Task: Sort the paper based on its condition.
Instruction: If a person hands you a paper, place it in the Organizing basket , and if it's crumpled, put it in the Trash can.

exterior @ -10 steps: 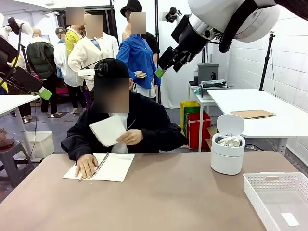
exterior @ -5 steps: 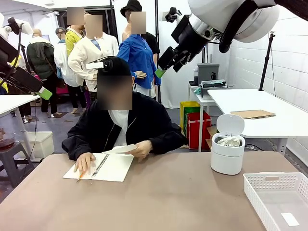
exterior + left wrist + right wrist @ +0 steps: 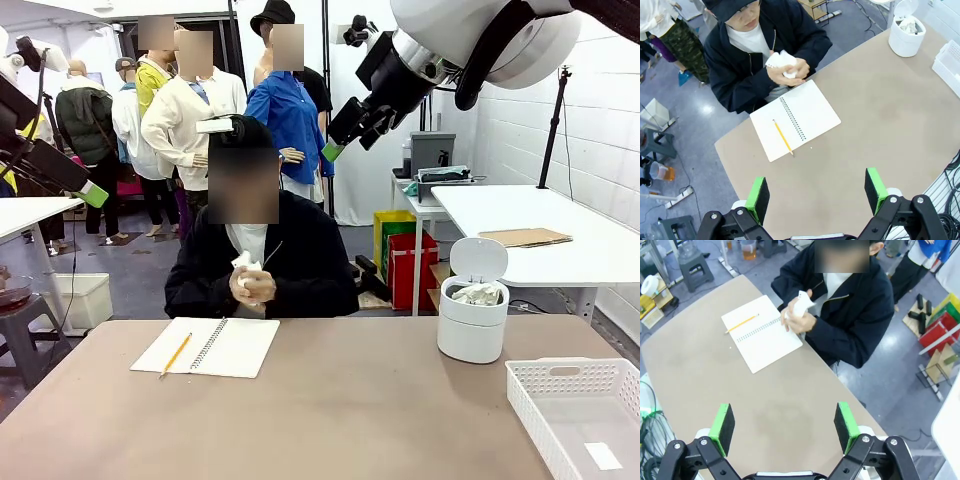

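Observation:
The paper (image 3: 246, 268) is a white, creased wad pressed between both hands of the person at the far side, held at chest height above the table edge. It also shows in the left wrist view (image 3: 781, 62) and the right wrist view (image 3: 801, 303). My left gripper (image 3: 816, 194) is open, high above the near table with nothing between its green pads. My right gripper (image 3: 784, 426) is open too, high over the table and holding nothing. In the front view the right arm (image 3: 400, 70) hangs well above the scene.
A flat spiral notebook (image 3: 210, 347) with a yellow pencil (image 3: 175, 355) on it lies left of centre. A white lidded bin (image 3: 472, 325), lid up and crumpled paper inside, stands far right. A white slotted basket (image 3: 580, 375) sits at the near right corner.
The person lowered a loose sheet to the notebook, left the pencil on the page, then raised both hands and balled the sheet into a wad. Both arms stayed still.

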You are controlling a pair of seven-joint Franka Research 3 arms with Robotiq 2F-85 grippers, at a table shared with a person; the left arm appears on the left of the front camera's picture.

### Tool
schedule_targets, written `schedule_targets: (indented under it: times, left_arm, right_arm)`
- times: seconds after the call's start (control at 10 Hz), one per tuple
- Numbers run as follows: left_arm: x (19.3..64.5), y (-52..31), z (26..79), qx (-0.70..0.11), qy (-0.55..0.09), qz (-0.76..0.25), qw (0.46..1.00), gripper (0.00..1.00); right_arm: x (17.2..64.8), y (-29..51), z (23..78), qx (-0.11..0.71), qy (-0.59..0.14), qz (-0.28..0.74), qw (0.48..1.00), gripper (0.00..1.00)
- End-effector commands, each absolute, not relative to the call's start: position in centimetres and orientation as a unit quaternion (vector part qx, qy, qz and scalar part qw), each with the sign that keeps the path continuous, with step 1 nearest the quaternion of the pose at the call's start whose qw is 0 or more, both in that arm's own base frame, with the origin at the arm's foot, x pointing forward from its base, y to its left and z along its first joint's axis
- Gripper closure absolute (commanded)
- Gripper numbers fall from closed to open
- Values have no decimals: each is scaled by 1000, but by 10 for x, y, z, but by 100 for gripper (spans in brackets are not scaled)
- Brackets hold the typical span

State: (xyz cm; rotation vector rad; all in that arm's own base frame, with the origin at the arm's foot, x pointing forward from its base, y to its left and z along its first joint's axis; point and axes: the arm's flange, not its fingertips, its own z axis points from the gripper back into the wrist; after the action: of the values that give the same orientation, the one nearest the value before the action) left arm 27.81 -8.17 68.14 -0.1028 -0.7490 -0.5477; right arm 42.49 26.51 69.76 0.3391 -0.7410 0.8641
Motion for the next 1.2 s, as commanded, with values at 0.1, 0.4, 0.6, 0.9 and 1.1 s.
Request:
schedule_targets:
  times: [0.1,0.4,0.6,0.9,1.1]
  left_arm:
    - [278,-81,681,-50,-361,-263,893,0]
    - [278,-81,681,-50,-361,-263,893,0]
    - [278,-81,681,-50,-361,-263,893,0]
    - [278,-81,681,-50,-361,-263,893,0]
    - [278,-81,681,-50,-361,-263,893,0]
  right_arm:
    - [422,263,695,159,-348,406,830,0]
    - [422,263,695,159,-348,406,830,0]
    - [422,263,695,159,-348,406,830,0]
    - [422,263,695,159,-348,406,830,0]
    - [422,263,695,159,-348,406,830,0]
